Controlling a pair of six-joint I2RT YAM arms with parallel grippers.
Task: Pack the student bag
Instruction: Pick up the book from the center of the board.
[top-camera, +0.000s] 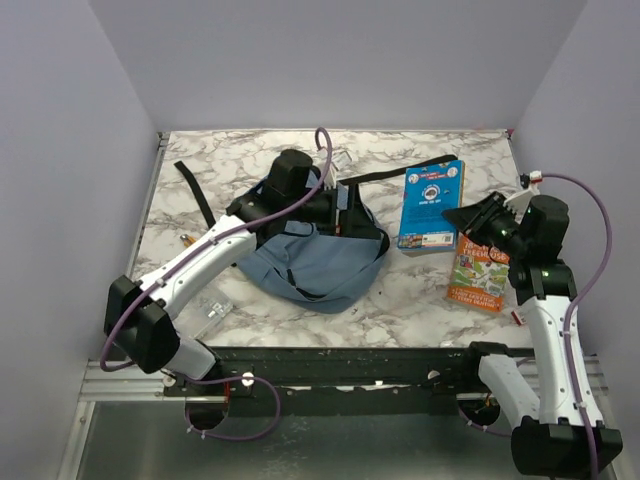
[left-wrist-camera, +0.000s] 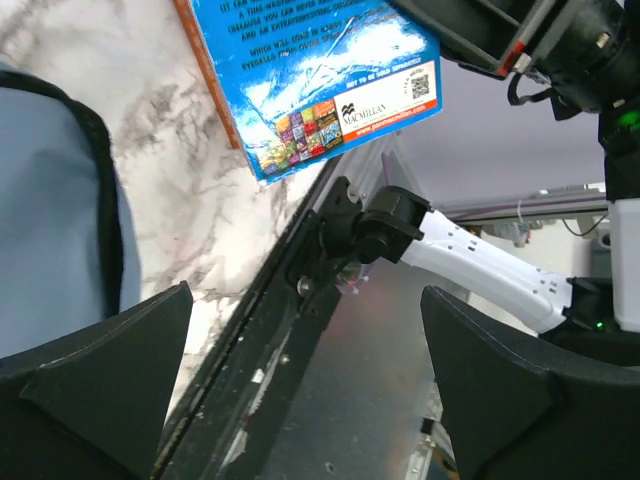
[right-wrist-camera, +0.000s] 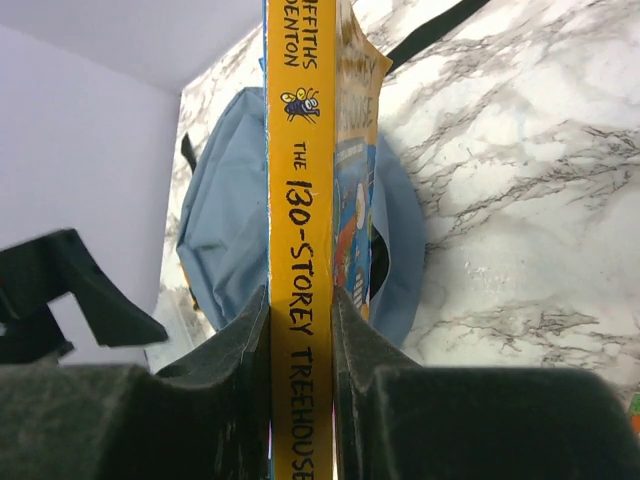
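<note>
The student bag (top-camera: 325, 262) is dusty blue with black trim and lies slumped at the table's middle. It also shows in the left wrist view (left-wrist-camera: 55, 220) and the right wrist view (right-wrist-camera: 225, 230). My left gripper (top-camera: 340, 212) is over the bag's top; in its own view (left-wrist-camera: 305, 300) the jaws stand wide apart with nothing between them. My right gripper (top-camera: 468, 225) is shut on the yellow spine of a blue "130-Storey Treehouse" book (right-wrist-camera: 300, 150), held on edge right of the bag (top-camera: 480, 272). An orange book (top-camera: 432, 205) lies flat on the table (left-wrist-camera: 320, 70).
A black strap (top-camera: 195, 190) trails across the marble at the back left, and another strap (top-camera: 375, 180) runs from the bag toward the blue book. A small clear item (top-camera: 216, 309) lies near the front left edge. Walls enclose the table on three sides.
</note>
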